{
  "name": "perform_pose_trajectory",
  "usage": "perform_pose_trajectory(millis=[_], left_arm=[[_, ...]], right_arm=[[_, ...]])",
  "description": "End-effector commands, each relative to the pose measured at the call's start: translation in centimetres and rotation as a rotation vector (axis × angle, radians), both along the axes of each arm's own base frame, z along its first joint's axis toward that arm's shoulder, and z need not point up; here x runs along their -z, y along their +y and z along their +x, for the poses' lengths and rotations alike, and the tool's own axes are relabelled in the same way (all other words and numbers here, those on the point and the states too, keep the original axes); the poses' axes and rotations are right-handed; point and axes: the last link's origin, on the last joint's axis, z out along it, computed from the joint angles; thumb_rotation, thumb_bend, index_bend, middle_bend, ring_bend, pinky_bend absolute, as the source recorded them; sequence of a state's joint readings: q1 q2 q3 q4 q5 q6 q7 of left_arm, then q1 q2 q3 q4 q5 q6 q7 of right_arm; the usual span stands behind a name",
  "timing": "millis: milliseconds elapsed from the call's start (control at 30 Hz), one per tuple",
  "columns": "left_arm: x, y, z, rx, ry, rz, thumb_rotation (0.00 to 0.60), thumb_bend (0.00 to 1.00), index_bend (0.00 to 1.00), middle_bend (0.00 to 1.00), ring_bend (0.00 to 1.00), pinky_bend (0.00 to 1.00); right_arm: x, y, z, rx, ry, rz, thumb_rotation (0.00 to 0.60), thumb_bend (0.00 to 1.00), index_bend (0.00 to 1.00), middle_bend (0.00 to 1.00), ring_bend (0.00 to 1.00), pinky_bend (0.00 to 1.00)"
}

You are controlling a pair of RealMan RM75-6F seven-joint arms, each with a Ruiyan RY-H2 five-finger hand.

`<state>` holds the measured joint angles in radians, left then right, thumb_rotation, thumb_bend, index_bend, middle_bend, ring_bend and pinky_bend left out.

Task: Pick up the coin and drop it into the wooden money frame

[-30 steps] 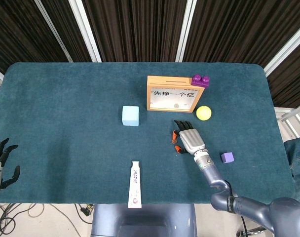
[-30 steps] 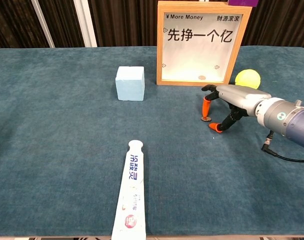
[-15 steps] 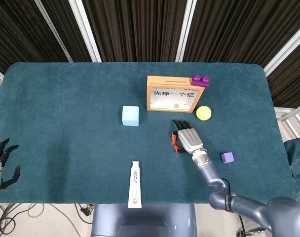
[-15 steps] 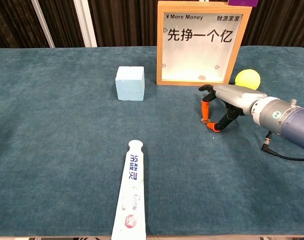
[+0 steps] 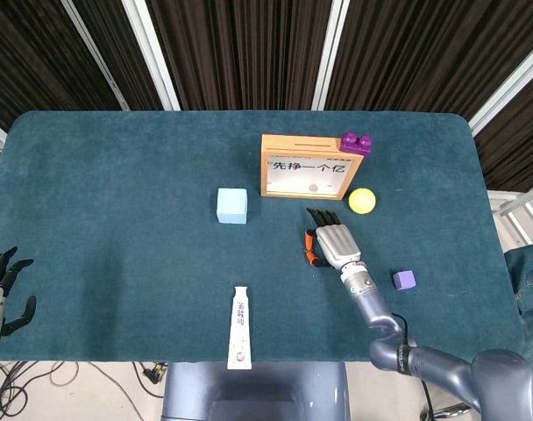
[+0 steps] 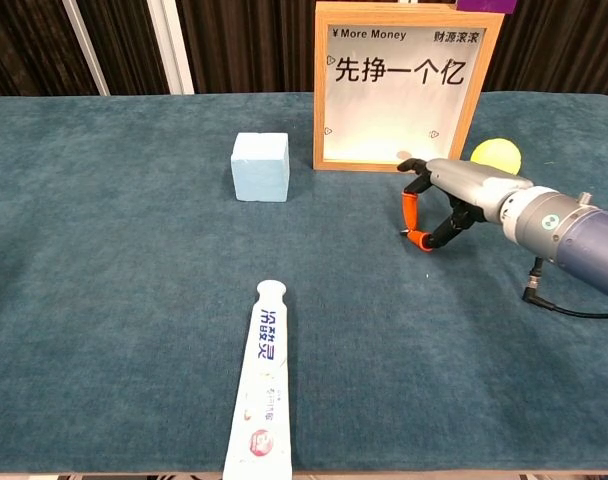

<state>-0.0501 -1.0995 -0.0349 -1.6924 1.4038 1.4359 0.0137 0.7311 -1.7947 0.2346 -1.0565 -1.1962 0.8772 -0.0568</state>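
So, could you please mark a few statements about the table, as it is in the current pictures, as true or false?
1. The purple brick sits on the top right corner of the wooden money frame. True.
2. The light blue cube is stacked on the toothpaste tube. False: the cube stands apart on the cloth, farther back than the tube.
3. The right hand is in front of the frame, its orange fingertips pinched together. True.
4. The yellow ball lies to the left of the frame. False: it lies by the frame's right side.
5. The left hand is holding the small purple cube. False: it is at the table's near left corner, holding nothing.
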Motion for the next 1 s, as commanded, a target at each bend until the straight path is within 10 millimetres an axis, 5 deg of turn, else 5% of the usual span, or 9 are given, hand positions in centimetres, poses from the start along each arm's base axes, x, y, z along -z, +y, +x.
perform_pose_trajectory(millis=[33,1000], left_arm=[[0.0,0.0,0.0,-0.001,0.0,-0.001,0.6,0.45,0.21,0.0,0.0,0.11],[-0.1,0.0,0.1,0.001,-0.012,-0.004,0.6,0.45,0.23,0.0,0.0,0.16]], right_arm=[[0.1,-0.1,0.1,-0.002,0.005,0.001,0.6,0.56,0.61,0.02,0.0,0.0],[-1.1,-0.7,1.6,-0.016,-0.044,-0.011,0.6,0.69,0.73,0.02,0.0,0.0]])
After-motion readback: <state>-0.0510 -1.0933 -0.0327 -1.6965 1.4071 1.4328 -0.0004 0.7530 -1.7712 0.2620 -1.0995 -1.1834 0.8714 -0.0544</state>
